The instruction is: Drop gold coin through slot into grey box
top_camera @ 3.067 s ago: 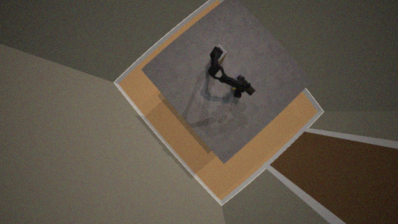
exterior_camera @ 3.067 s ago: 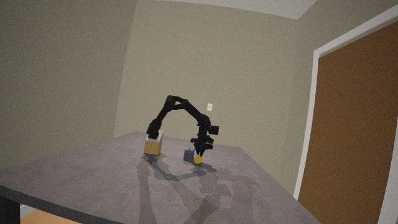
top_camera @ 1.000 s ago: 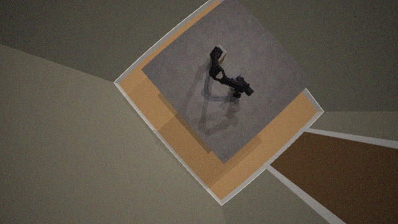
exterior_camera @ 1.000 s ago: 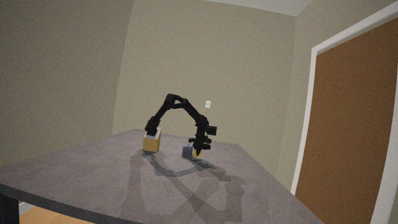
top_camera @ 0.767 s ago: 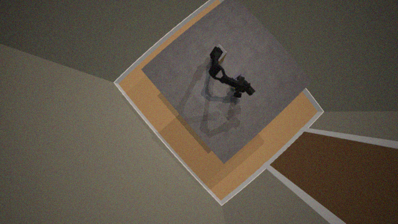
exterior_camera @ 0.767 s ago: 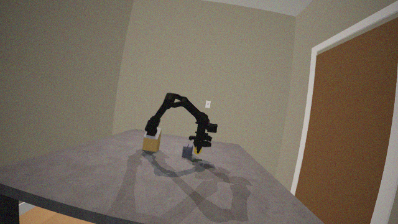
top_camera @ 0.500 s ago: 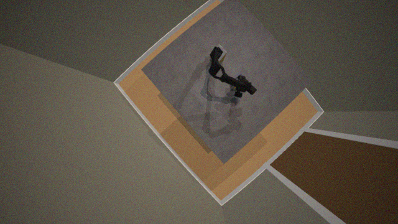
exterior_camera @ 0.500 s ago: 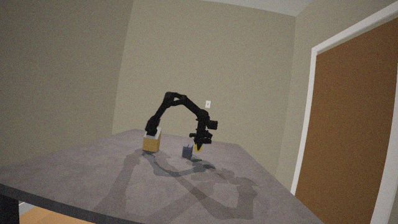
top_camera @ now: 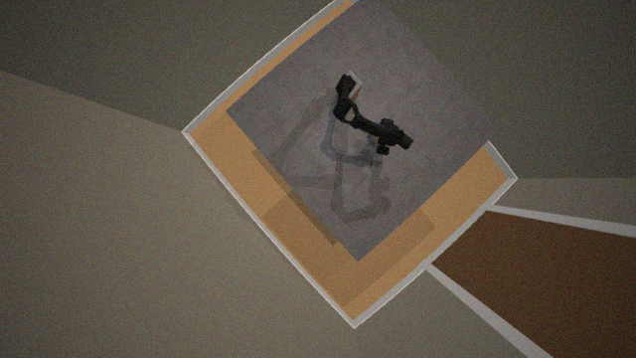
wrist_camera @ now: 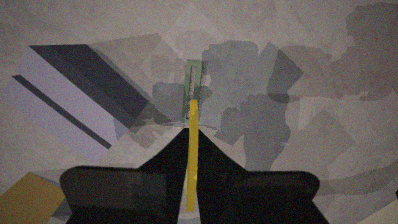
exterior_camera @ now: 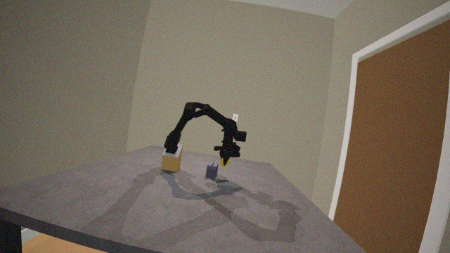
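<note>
My gripper [exterior_camera: 225,164] [wrist_camera: 190,133] is shut on the gold coin [exterior_camera: 222,161] [wrist_camera: 193,157], which is upright and shows edge-on as a thin yellow strip in the wrist view. The coin is raised clear of the dark-green holder [exterior_camera: 221,181] [wrist_camera: 198,80], a small frame with an empty groove lying on the table. The grey box [exterior_camera: 211,171] [wrist_camera: 60,90] stands beside the holder, at the left in the wrist view. Its dark slot runs diagonally there, at an angle to the coin. The coin's middle is between the fingertips.
A tan block with a pale top [exterior_camera: 171,163] stands by the arm's base, and part of it shows at the lower left in the wrist view. Arm shadows lie across the grey table [top_camera: 422,65] [exterior_camera: 105,197]. Small upright parts rise from the box's top in the exterior view.
</note>
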Controlling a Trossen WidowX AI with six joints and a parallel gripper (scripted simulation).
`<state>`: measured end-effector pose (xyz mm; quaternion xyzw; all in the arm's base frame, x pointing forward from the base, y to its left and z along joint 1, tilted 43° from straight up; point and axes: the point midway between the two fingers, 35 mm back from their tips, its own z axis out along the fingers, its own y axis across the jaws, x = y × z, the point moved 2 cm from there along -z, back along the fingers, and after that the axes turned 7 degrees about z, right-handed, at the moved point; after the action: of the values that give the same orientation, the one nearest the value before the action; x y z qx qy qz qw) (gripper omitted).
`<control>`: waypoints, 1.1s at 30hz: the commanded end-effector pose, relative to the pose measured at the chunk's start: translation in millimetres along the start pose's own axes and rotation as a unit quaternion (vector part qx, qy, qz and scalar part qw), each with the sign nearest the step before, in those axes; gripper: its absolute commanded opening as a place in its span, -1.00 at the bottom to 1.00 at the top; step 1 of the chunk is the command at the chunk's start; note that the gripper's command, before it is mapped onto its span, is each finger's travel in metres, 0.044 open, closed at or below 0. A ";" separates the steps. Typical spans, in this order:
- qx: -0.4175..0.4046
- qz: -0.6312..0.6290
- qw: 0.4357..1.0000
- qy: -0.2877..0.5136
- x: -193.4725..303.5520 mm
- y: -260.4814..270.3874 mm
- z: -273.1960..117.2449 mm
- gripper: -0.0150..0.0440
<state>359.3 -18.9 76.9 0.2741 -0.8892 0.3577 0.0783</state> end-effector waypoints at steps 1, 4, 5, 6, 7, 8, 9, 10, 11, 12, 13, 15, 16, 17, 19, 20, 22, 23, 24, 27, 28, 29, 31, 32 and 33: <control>-0.001 -0.056 0.998 -0.003 1.3 1.1 -3.4 -0.49; -0.001 -0.107 0.994 -0.003 2.3 1.9 -3.5 -0.49; -0.001 -0.124 0.992 -0.003 2.7 2.2 -3.5 -0.49; -0.001 -0.141 0.990 -0.003 3.0 2.5 -3.5 -0.49; -0.001 -0.158 0.987 -0.003 3.3 2.7 -3.5 -0.49; 0.000 -0.175 0.985 -0.003 3.7 3.0 -3.6 -0.49; 0.000 -0.192 0.981 -0.003 4.0 3.3 -3.6 -0.49; 0.000 -0.209 0.978 -0.003 4.3 3.5 -3.6 -0.49; 0.000 -0.226 0.974 -0.003 4.7 3.8 -3.6 -0.49; 0.000 -0.242 0.970 -0.003 5.0 4.1 -3.6 -0.49; 0.000 -0.259 0.966 -0.003 5.3 4.3 -3.7 -0.49; 0.000 -0.292 0.956 -0.003 6.0 4.9 -3.7 -0.49; 0.000 -0.308 0.951 -0.003 6.4 5.2 -3.7 -0.49; 0.000 -0.324 0.946 -0.003 6.7 5.4 -3.7 -0.49; 0.000 -0.357 0.934 -0.003 7.4 6.0 -3.8 -0.49; 0.000 -0.373 0.928 -0.002 7.7 6.2 -3.8 -0.49; 0.000 -0.393 0.919 -0.002 8.2 6.6 -3.8 -0.49; 0.000 -0.396 0.918 -0.002 8.2 6.6 -3.8 -0.49; 0.000 -0.396 0.918 -0.002 8.2 6.6 -3.8 -0.49; 0.000 -0.398 0.917 -0.002 8.3 6.6 -3.9 -0.49; 0.000 -0.398 0.917 -0.002 8.3 6.6 -3.9 -0.49; 0.000 -0.398 0.917 -0.003 8.3 7.1 -3.9 -0.49; 0.000 -0.398 0.917 -0.003 7.9 10.5 -4.0 -0.49; 0.000 -0.398 0.917 -0.003 7.6 13.1 -4.1 -0.49; -0.001 -0.398 0.917 -0.003 7.3 15.7 -4.2 -0.49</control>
<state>347.2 -16.1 77.1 0.6017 -0.7098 0.2977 0.2133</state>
